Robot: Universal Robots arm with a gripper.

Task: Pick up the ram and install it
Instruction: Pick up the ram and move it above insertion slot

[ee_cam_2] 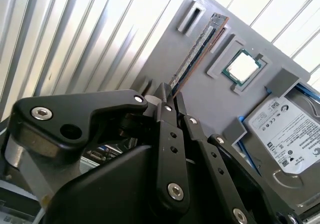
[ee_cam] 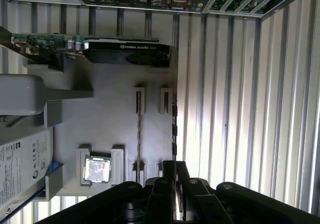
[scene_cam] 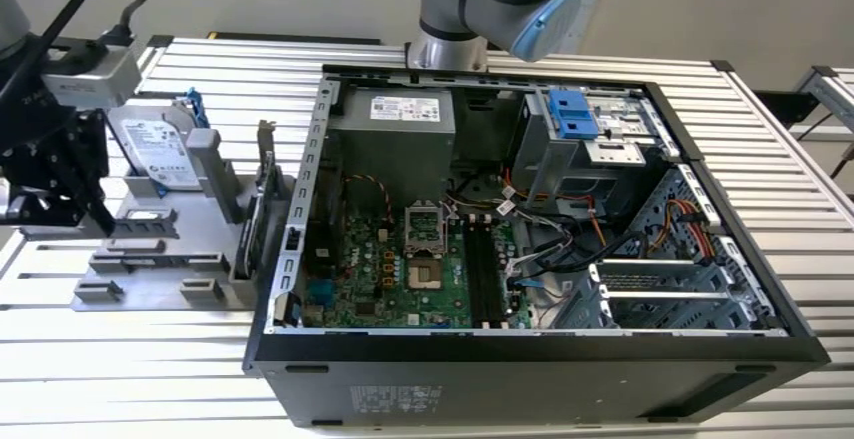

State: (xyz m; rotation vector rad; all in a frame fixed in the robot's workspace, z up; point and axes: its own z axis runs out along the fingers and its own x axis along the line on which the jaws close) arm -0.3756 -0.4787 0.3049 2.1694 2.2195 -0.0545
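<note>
Ram (ee_cam_2: 197,53) is held in the air, clear of the grey holder (ee_cam_2: 205,94), the end effector (ee_cam_2: 170,95) closed narrowly on its near end, so the pick-up step seems done and calls for a carry to the computer to install it.

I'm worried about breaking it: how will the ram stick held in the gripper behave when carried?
Likely stiff and light: the ram is a thin, flat board. It is held in the gripper, clear of the gray holder, so a sideways nudge might tip or strain it. Its exposed chips suggest it is fragile, so a gentle carry seems safest.
</note>
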